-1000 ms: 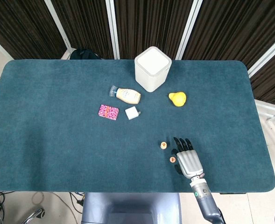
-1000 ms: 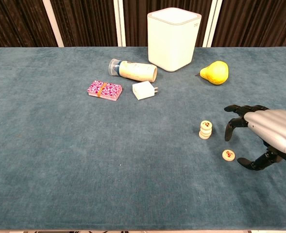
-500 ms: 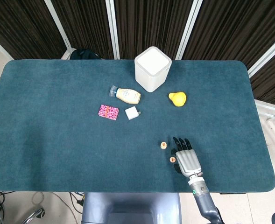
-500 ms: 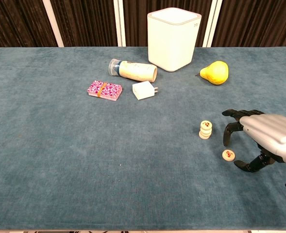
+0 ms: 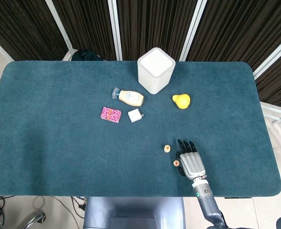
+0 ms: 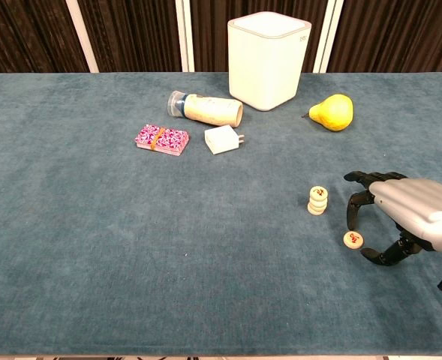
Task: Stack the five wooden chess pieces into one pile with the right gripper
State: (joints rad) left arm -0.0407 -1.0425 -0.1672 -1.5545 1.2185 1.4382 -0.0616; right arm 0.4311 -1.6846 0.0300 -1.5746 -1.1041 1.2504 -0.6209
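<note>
A pale round wooden chess piece (image 6: 353, 239) with a red mark lies flat on the table (image 6: 93, 225), just beside the empty right hand (image 6: 401, 214), whose curled fingers stand apart, near the stacked pile (image 6: 318, 200).

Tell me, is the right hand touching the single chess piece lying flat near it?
Touching. The chest view shows a fingertip of the right hand against the loose chess piece; its fingers arch above and beside it.

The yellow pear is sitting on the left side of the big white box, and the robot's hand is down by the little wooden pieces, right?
Not quite. The yellow pear sits to the right of the big white box, not the left; the chest view shows it clearly. The rest is right: the right hand is down beside the loose wooden piece and the little stack.
</note>
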